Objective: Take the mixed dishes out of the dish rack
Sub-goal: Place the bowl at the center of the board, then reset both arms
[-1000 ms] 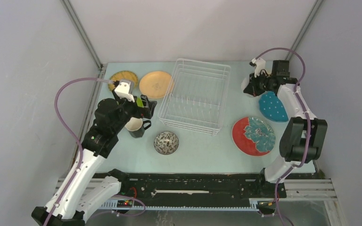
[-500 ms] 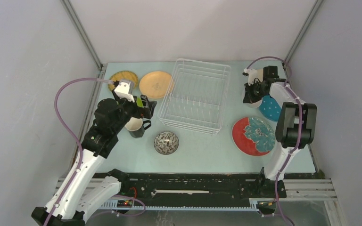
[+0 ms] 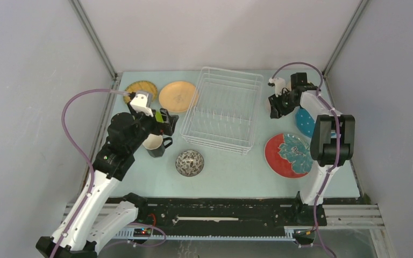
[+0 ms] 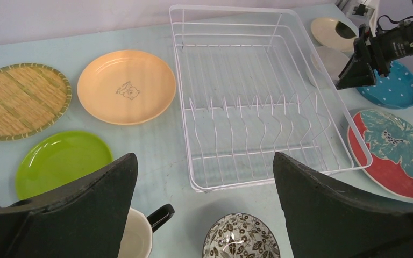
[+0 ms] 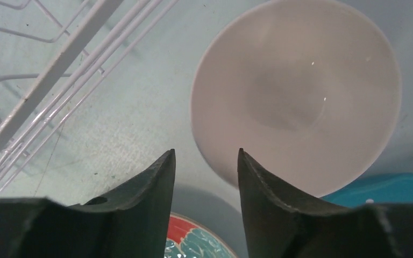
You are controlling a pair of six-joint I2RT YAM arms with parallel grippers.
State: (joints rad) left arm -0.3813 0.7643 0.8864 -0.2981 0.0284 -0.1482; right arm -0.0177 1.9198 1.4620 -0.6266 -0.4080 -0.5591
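The white wire dish rack (image 4: 258,115) lies just left of the right gripper's (image 5: 207,153) parted jaws, which grip nothing (a plain white bowl (image 5: 296,97) sits on the pale blue table (image 5: 140,107) just beyond them), while the left gripper's (image 4: 203,156) jaws gape wide over a black mug (image 3: 156,146).

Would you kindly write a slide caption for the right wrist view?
Right end effector, jaws parted, over a white bowl on the table beside the dish rack.
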